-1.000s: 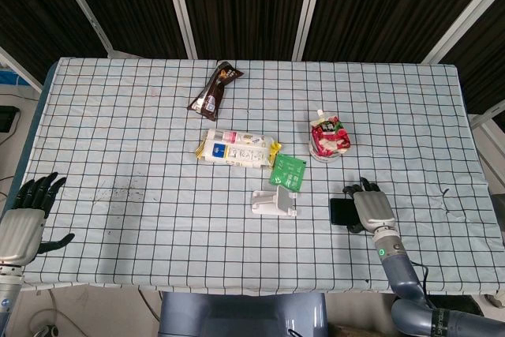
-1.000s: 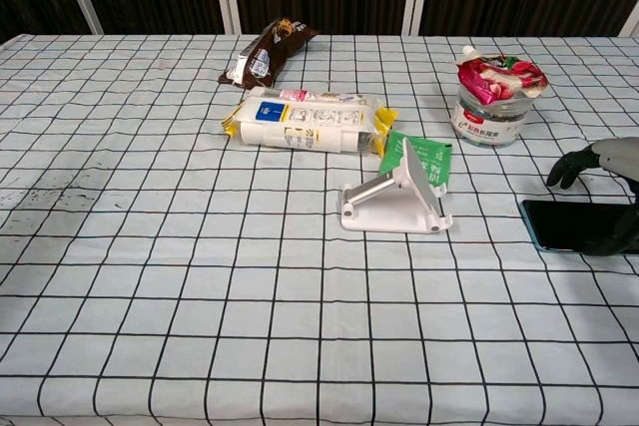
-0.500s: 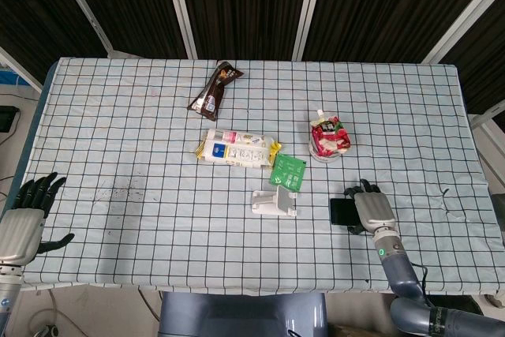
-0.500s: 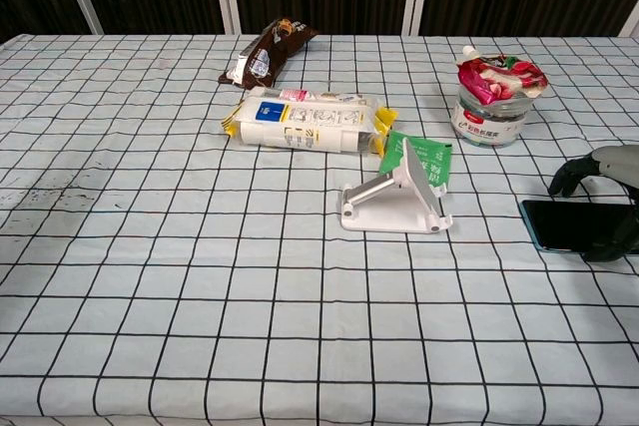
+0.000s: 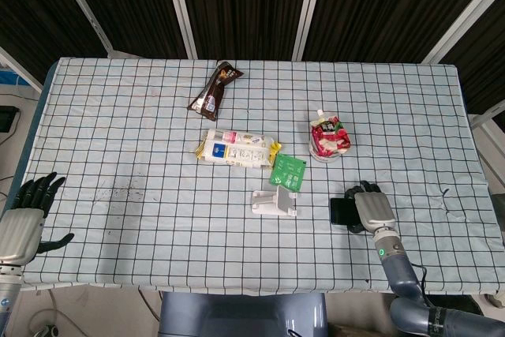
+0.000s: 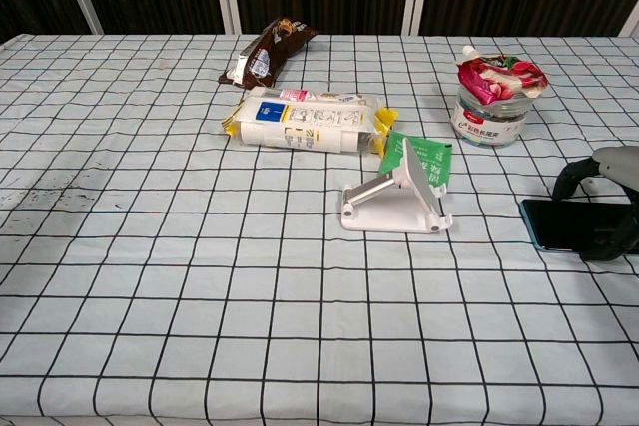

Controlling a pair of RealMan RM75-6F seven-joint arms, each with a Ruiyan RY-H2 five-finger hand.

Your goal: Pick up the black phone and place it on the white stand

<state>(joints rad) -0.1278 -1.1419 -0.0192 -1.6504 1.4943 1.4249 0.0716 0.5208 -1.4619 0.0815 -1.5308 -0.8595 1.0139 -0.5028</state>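
Observation:
The black phone lies flat on the checked cloth at the front right. My right hand covers its right part, fingers curled down over the far edge and thumb against the near edge, gripping it. The white stand sits just left of the phone, with nothing on it. My left hand hovers at the table's front left corner, fingers spread and holding nothing; it shows only in the head view.
A green packet lies right behind the stand. A white and yellow snack pack, a brown wrapper and a red pouch in a cup lie further back. The front edge of the table is near both hands.
The right hand's fingers have curled further down around the phone's far edge. The phone, the stand and the left hand have not moved.

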